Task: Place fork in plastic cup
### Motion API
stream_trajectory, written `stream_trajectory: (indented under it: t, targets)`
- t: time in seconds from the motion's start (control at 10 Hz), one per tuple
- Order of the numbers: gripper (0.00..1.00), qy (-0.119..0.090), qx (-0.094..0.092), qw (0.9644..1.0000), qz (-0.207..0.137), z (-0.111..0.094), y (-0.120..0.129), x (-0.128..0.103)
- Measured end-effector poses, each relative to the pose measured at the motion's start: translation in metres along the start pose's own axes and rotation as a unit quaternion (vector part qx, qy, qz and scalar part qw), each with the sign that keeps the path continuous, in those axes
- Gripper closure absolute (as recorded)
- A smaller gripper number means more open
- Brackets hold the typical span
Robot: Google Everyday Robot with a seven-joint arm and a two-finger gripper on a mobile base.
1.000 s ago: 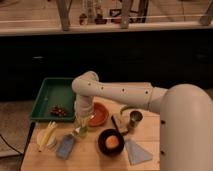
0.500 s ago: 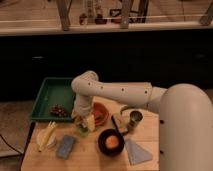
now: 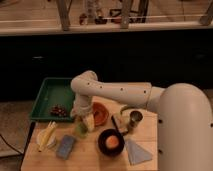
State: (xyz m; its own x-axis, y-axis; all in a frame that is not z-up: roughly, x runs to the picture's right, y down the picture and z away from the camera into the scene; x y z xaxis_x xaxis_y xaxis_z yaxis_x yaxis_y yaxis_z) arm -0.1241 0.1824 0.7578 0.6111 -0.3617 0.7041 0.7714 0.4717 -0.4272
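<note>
The small translucent light-green plastic cup [image 3: 81,130] stands on the wooden table [image 3: 90,156], left of centre. My white arm reaches in from the right, bends at the elbow and comes down, so my gripper [image 3: 83,119] hangs just above the cup, touching or nearly touching its rim. A pale slim thing [image 3: 89,123] shows by the gripper at the cup's right side; I cannot tell whether it is the fork. No fork shows clearly anywhere else.
An orange bowl [image 3: 101,113] sits right of the gripper, with a shiny metal cup [image 3: 135,119] further right. A black bowl holding an orange fruit [image 3: 111,142], a grey cloth [image 3: 136,152], a blue-grey sponge [image 3: 65,146], bananas [image 3: 46,135] and a green tray [image 3: 50,95] with grapes [image 3: 58,111] surround the cup.
The gripper has stayed over the green cup, shifting only slightly to the left and down. Nothing else on the table has moved.
</note>
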Motion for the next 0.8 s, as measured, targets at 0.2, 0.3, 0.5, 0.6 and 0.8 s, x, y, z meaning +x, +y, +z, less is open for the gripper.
stream_trajectory:
  t: [0.2,0.3,0.5,0.6,0.8]
  targets:
    - [0.20,0.000,0.001,1.0000,-0.003,-0.0006,0.0014,0.0012]
    - [0.20,0.001,0.006,1.0000,-0.006,-0.0019,0.0012,0.0012]
    - [0.20,0.002,0.016,0.9998,-0.012,-0.0044,0.0007,0.0013]
    - [0.20,0.002,0.017,0.9998,-0.012,-0.0048,0.0013,0.0024]
    - [0.20,0.001,0.017,0.9998,-0.013,-0.0047,0.0005,0.0013]
